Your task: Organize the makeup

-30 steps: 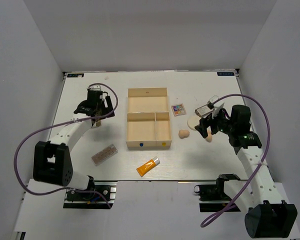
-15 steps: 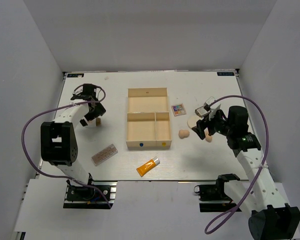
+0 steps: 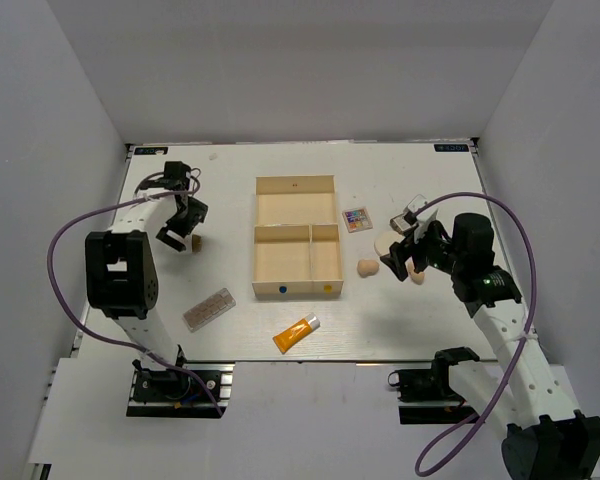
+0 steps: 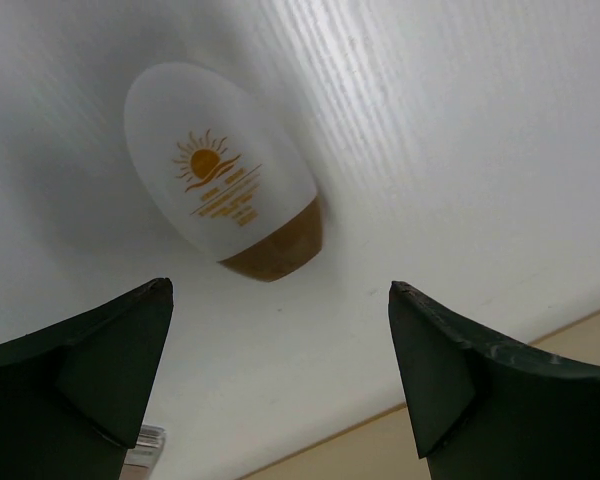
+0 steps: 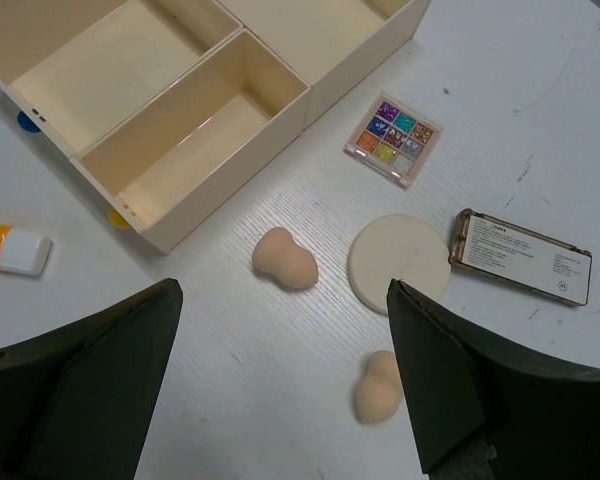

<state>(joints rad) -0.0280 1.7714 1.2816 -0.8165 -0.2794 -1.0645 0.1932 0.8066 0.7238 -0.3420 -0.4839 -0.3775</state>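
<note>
the left hand [image 4: 280, 300] hangs wide open, holding nothing, over a white oval bottle [image 4: 220, 170] with a brown cap that lies near the left edge of the worktop [image 3: 430, 320]. the right hand [image 5: 283, 292], also wide and empty, is above two peach sponges [image 5: 285, 258], a cream round pad [image 5: 398, 262], a dark flat case [image 5: 522, 256] and a multicolour palette [image 5: 393, 140], all between the wooden tray [image 3: 257, 260] and the right edge. the orange tube [image 3: 295, 334] lies by the near edge, the speckled palette [image 3: 209, 309] toward the near left corner.

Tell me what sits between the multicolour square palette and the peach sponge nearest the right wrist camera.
The cream round pad lies between the multicolour palette and that sponge, touching neither; the right wrist view shows it.
</note>
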